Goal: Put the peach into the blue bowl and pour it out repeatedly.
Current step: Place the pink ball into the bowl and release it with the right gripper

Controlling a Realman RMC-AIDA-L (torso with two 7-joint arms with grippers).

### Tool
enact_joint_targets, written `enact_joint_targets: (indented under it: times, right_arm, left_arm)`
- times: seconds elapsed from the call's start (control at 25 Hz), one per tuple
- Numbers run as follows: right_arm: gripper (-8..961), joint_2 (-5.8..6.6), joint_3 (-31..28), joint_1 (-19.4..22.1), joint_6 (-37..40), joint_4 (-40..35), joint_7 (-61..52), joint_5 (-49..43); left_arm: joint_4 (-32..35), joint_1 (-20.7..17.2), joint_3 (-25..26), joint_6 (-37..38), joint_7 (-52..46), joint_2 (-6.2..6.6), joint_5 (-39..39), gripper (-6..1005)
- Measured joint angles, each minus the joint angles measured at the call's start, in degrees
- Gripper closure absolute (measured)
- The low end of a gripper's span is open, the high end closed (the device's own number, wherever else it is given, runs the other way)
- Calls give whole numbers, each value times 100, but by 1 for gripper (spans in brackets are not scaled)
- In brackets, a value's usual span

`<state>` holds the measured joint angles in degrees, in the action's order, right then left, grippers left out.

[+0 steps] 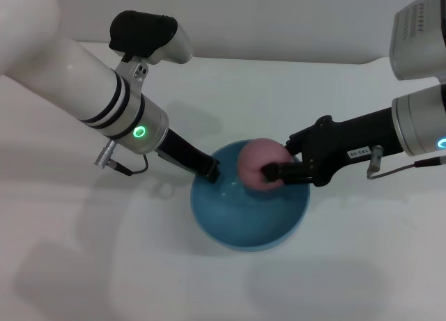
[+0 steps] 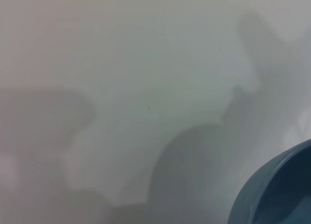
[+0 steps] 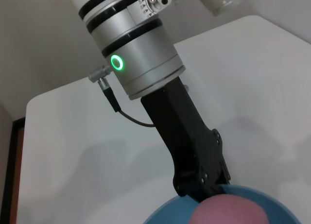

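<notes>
Pink and matte, the peach (image 1: 256,165) is a small rounded form clamped between the black fingers of the right gripper (image 1: 273,173), which reaches in from the right and holds the fruit just above the hollow of the blue bowl (image 1: 230,227). That bowl is a smooth, deep, light-blue plastic round with a glossy inside that catches a pale highlight, and it sits on the white table (image 1: 83,265), whose flat matte top carries soft grey shadows of both arms. The left gripper (image 1: 211,170), a black angular block at the end of a white and silver arm with a glowing green ring, is closed on the bowl's rim at its left edge. From the right wrist view, the peach (image 3: 228,210) shows as a blurred pink dome in front of the bowl's curved blue rim (image 3: 167,210), with the left gripper (image 3: 206,191) pinching that rim from above. From the left wrist view only a dark blue arc of the bowl (image 2: 277,190) enters at the corner, over bare shadowed table (image 2: 121,63).
</notes>
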<state>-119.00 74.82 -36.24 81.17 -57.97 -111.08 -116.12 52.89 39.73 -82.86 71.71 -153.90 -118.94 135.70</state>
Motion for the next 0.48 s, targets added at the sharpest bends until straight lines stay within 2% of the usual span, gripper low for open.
enact_joint_targets:
  times: [0.12, 0.2, 0.4, 0.48]
  right_arm:
    - [772, -1, 5, -6, -4, 0, -13, -2]
    - [525, -1, 6, -8, -6, 0, -17, -4]
    - [416, -1, -56, 38, -27, -40, -29, -7]
    - [418, -1, -73, 49, -30, -43, -36, -8]
  left_arm:
    - [2, 0, 7, 0, 0, 4, 0, 1001]
    - [2, 0, 8, -2, 3, 8, 0, 1001]
    - [2, 0, 15, -86, 40, 20, 2, 1000]
    - [2, 0, 19, -107, 43, 20, 2, 1000]
